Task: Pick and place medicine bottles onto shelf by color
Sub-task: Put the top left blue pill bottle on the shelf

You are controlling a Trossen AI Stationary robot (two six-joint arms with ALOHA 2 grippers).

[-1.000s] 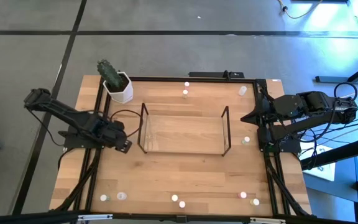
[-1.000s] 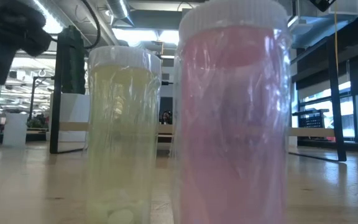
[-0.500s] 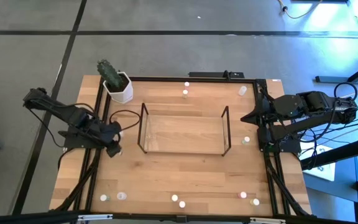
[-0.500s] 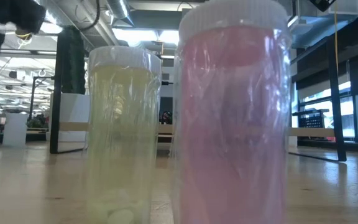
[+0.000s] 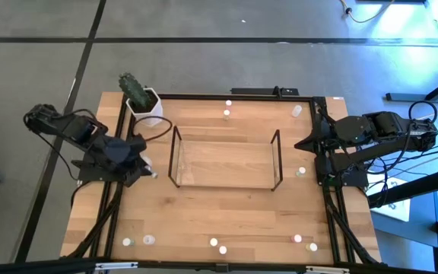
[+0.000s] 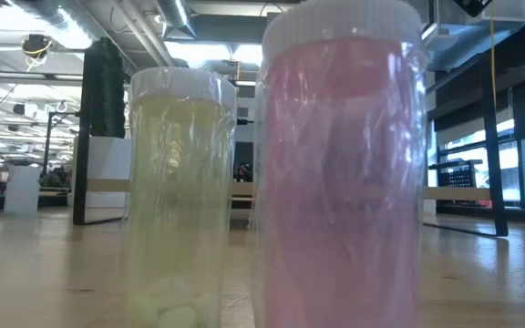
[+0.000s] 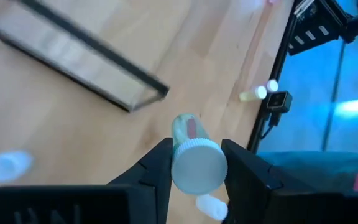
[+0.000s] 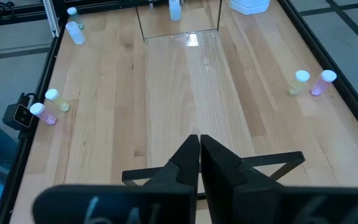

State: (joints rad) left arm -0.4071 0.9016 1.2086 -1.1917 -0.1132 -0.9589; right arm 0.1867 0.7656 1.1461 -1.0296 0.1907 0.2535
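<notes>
The left gripper [image 7: 194, 163], just off the shelf's [image 5: 224, 164] left end, clamps a white-capped, possibly greenish bottle [image 7: 193, 157], ready for carrying to its colour group. The right gripper [image 8: 199, 149] waits beyond the shelf's opposite end, jaws together, empty.

Fingers [image 8: 199, 163] pressed together — shelf [image 8: 185, 37] ahead, bottles [image 8: 45, 106] scattered either side.

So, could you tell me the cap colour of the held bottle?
White cap, clearest in the left wrist view.
</notes>
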